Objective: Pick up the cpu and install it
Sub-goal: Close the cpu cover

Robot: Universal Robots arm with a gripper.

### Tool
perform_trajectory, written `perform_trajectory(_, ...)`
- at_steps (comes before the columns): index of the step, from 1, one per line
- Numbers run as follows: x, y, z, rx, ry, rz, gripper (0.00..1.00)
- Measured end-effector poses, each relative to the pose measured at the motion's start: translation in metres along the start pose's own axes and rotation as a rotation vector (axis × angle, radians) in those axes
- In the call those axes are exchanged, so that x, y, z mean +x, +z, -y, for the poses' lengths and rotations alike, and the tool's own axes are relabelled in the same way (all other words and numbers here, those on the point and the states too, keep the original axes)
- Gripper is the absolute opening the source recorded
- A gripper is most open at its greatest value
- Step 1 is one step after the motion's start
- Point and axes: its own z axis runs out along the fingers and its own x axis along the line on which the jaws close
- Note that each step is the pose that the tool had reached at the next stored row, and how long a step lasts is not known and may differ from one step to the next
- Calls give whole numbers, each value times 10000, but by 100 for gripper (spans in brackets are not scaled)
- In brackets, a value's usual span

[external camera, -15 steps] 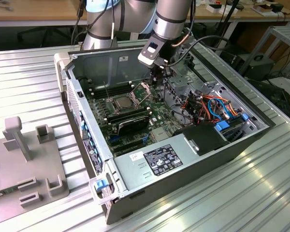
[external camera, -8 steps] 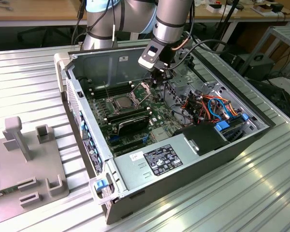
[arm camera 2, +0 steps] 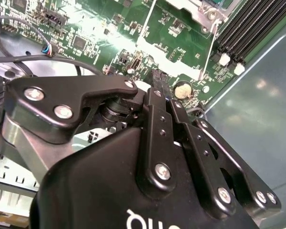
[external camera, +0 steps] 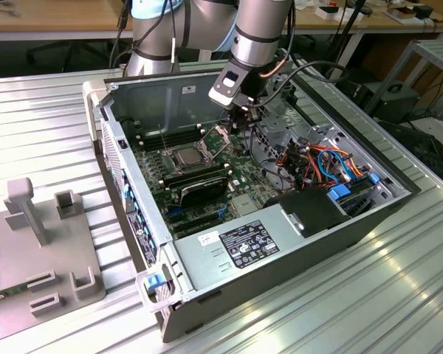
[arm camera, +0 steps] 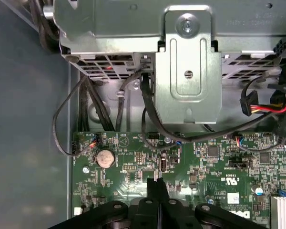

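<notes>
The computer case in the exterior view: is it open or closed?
Open. The computer case has no cover on its upper side, so the green board and the cables inside are plainly visible.

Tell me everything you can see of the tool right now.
The tool is black and looks like metal and plastic, with jointed link bars fixed by silver screws to a broad body. Its two narrow fingers lie pressed together, with nothing visible between them. It points down into the open computer case, tips over the green board, close to the round coin battery. Whether the tips touch the board cannot be told.
</notes>
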Motion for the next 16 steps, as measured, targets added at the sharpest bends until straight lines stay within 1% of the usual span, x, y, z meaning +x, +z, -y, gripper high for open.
perform_trajectory(3, 0, -2, 42, -15, -1, 0, 11)
perform_trajectory(6, -1, -7, 111, -74, -1, 9, 11)
perform_trajectory(9, -2, -12, 192, -161, -2, 20, 11)
perform_trajectory(10, -2, -14, 228, -205, -4, 24, 11)
perform_trajectory(13, -2, -18, 309, -305, -4, 23, 11)
perform_trajectory(15, -3, -23, 372, -375, -6, 24, 11)
perform_trajectory(16, -4, -26, 420, -426, -7, 24, 11)
